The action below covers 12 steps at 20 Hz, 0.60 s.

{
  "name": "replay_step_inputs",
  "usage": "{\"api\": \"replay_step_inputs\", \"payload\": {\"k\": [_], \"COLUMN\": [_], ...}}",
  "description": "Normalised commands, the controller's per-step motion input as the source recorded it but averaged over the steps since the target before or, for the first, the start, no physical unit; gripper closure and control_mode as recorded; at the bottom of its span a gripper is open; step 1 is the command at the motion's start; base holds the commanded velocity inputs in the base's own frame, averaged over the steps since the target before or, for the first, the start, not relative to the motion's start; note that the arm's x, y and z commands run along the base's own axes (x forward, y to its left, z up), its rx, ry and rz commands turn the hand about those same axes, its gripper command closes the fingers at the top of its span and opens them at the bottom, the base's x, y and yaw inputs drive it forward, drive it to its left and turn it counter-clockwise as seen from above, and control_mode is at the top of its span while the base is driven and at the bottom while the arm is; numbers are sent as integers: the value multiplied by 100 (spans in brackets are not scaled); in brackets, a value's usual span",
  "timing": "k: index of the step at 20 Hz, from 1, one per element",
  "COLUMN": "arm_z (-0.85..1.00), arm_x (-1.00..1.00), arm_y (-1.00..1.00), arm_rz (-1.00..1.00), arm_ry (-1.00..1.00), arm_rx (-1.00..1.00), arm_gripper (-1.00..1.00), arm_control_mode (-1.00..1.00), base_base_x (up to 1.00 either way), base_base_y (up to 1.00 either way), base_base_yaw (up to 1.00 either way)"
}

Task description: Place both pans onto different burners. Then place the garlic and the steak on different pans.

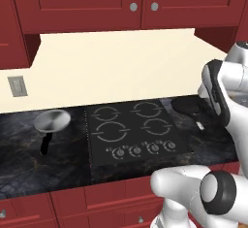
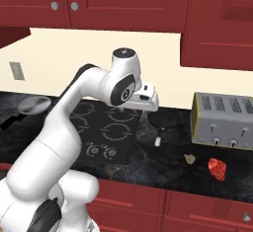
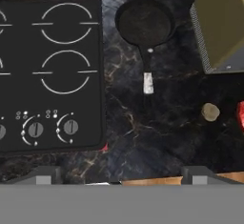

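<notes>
**Approaching the black pan**

While both pans sit off the cooktop (image 1: 135, 127), the left base view shows the silver pan (image 1: 52, 120) on the counter to its left.

In the right base view, the garlic (image 2: 189, 159) and steak (image 2: 217, 169) lie apart before the toaster (image 2: 222, 120).

In the hand view, the gripper (image 3: 119, 173) stands spread and empty; descend squarely over the black pan (image 3: 144, 23), fingers straddling its handle.

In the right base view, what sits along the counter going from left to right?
Silver pan → cooktop → black pan → garlic → steak, with the toaster behind these last two.
</notes>
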Motion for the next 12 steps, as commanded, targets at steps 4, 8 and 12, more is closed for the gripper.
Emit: {"api": "replay_step_inputs", "payload": {"k": [4, 8, 12], "arm_z": [-29, -46, -60], "arm_x": [12, 28, 44], "arm_y": [-35, -23, -5], "arm_rz": [-6, -3, -1], "arm_ry": [8, 2, 0], "arm_rx": [0, 0, -1], "arm_gripper": [-100, -100, -100], "arm_control_mode": [-100, -100, -100], "base_base_x": [0, 0, 0], "base_base_y": [0, 0, 0], "base_base_yaw": [0, 0, 0]}}
